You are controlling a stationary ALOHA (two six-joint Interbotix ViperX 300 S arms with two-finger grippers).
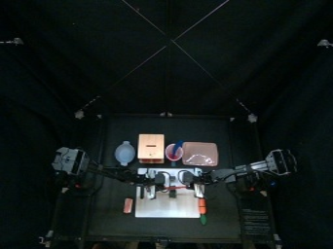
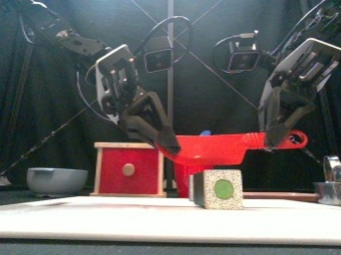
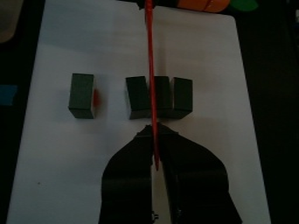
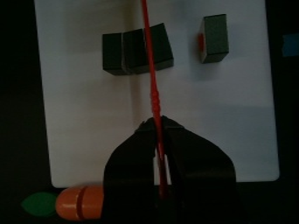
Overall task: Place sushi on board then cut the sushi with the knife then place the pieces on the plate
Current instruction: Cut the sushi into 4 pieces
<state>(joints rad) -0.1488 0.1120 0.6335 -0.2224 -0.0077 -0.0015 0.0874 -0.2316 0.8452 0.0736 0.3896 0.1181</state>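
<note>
Left gripper and right gripper both clamped on red knife, held level above white board. Sushi roll on board under blade, one piece standing apart. Pink tray at 1 o'clock from board.

We see left pincer and right pincer clamping the red knife, twelve o'clock of the sushi piece.

tabletop: black | back half, left to right: blue-grey bowl, wooden box, red cup, pink tray | front half, centre: white cutting board | beside board's left edge: small orange toy | beside board's right edge: orange-and-green toy
</note>
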